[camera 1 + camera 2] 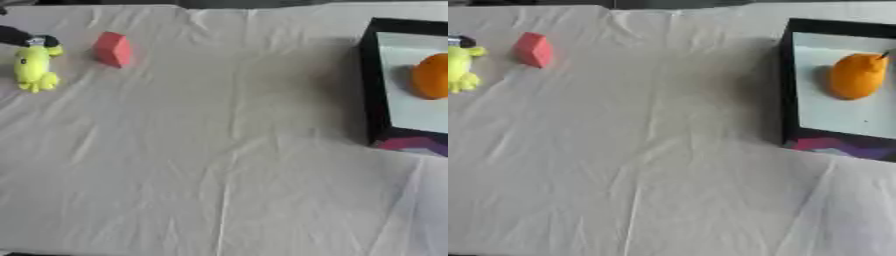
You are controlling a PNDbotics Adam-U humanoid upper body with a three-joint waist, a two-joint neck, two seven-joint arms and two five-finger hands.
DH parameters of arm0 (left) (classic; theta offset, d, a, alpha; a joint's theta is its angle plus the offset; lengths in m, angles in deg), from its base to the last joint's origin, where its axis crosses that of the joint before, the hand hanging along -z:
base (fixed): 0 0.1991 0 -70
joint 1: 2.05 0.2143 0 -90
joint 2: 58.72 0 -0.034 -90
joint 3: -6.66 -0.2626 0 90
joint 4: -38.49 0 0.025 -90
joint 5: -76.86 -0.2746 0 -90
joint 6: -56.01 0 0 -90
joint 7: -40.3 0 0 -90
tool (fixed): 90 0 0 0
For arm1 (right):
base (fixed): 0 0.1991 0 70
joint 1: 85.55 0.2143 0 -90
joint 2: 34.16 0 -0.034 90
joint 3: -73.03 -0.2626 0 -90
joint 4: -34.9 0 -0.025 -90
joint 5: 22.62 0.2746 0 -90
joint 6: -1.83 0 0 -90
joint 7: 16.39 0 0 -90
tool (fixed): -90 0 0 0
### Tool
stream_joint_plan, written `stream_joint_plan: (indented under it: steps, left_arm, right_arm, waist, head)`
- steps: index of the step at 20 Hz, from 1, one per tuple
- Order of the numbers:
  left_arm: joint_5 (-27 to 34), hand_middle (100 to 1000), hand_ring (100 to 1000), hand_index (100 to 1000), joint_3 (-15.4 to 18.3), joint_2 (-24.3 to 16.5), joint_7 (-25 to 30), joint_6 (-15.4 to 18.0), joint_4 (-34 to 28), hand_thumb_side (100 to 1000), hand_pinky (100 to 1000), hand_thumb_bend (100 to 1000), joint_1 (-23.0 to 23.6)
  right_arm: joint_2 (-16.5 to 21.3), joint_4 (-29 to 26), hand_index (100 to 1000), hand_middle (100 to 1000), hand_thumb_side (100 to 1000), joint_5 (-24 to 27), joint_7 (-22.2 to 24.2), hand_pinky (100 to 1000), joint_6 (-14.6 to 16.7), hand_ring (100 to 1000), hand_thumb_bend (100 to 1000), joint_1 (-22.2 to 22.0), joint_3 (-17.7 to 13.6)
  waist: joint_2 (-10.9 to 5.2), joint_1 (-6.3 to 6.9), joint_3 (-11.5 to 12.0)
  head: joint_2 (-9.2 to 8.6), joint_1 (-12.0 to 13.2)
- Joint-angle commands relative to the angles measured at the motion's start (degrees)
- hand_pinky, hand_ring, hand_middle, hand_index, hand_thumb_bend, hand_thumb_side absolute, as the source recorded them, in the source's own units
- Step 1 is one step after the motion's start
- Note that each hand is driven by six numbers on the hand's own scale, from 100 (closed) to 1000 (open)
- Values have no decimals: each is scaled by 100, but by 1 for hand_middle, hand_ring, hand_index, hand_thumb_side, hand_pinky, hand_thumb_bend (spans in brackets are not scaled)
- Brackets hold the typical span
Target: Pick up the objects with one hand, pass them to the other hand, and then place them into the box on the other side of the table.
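A yellow soft toy [35, 67] lies at the far left of the cloth-covered table. A red block [113, 49] stands just to its right. At the right edge sits a black box [786, 90] with a pale floor, and an orange fruit [856, 76] lies inside it. A dark, silver-tipped part of my left hand [19, 36] comes in from the left edge and reaches the top of the yellow toy. Too little of it shows to judge its grip. My right hand appears in neither view.
A creased white cloth [227, 165] covers the whole table. The box's near wall [842, 146] carries a pink and purple pattern. The table's far edge runs along the top of the views.
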Motion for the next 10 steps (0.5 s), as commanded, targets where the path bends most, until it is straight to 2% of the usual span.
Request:
stream_joint_plan:
  steps: [1,5,10]
  left_arm:
    - [-119,755,824,833,50,-156,74,-162,76,512,838,896,-79]
    - [-388,746,820,811,56,-77,89,-460,313,554,833,909,-74]
    - [-512,723,803,788,58,53,-64,-727,599,616,811,884,-169]
  right_arm:
    - [67,-33,891,822,539,-18,22,933,6,820,346,110,-21]
    - [55,-10,890,820,541,-15,35,933,11,818,346,90,-13]
    - [31,4,889,817,542,-5,58,933,34,816,344,74,-2]
  waist:
    - [-6,61,2]
    - [12,61,1]
    - [22,60,-25]
  head:
    - [-56,55]
    - [-55,116]
    - [-68,162]
